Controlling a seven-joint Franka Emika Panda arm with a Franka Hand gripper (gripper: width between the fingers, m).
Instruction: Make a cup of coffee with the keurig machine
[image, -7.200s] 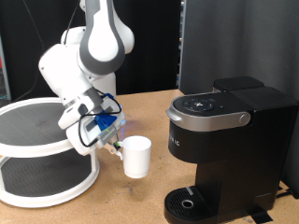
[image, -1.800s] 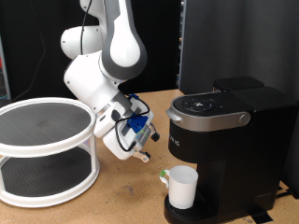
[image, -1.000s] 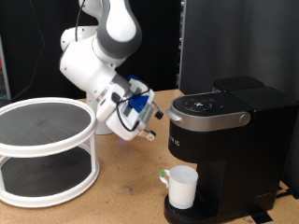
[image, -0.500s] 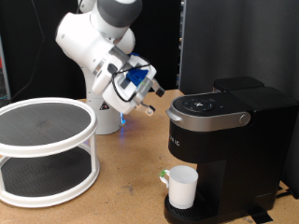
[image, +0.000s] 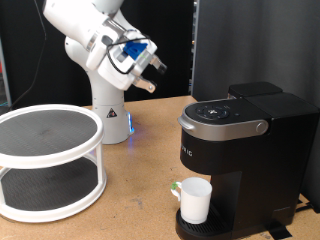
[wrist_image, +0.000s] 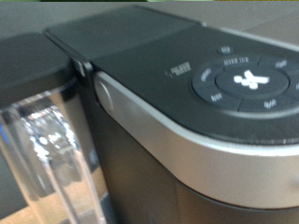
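**Cup seated under the brewer, tool raised and empty**

At the exterior view's left a white two-tier round stand (image: 45, 160) sits on the desk (image: 130, 205). Above it the tool (image: 152, 78) hangs in the air, fingers wide open, holding nothing. Lower right, the cup (image: 194, 200) stands on the drip tray of the keurig machine (image: 245, 150). Being ceramic, it likely handles stiff, smooth and chippable; the handle looks like the best hold.
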